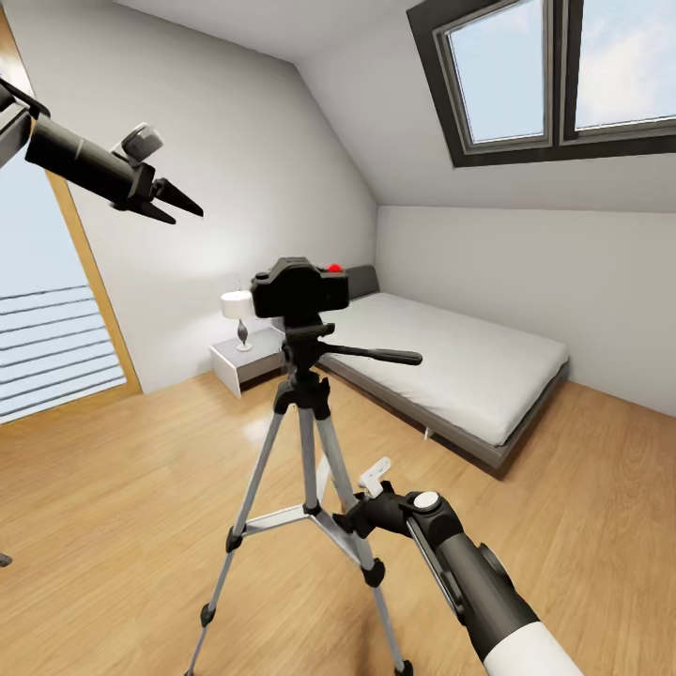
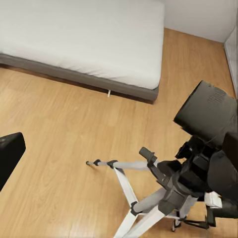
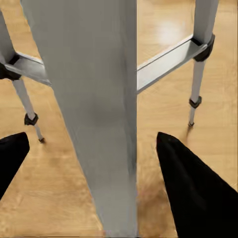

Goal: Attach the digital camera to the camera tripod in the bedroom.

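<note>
Head view | right tool (image 1: 349,519) straddles camera tripod (image 1: 305,441) leg | jaws apart

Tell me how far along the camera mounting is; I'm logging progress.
Apparently done: the digital camera sits on the camera tripod head. In hand: nothing; the left gripper hangs open and away, and the right gripper straddles a leg, open. Left: withdraw.

The light wooden floor (image 1: 113,488) carries the camera tripod (image 1: 305,441), a low grey bed (image 1: 451,366) and a white nightstand (image 1: 242,361).
</note>
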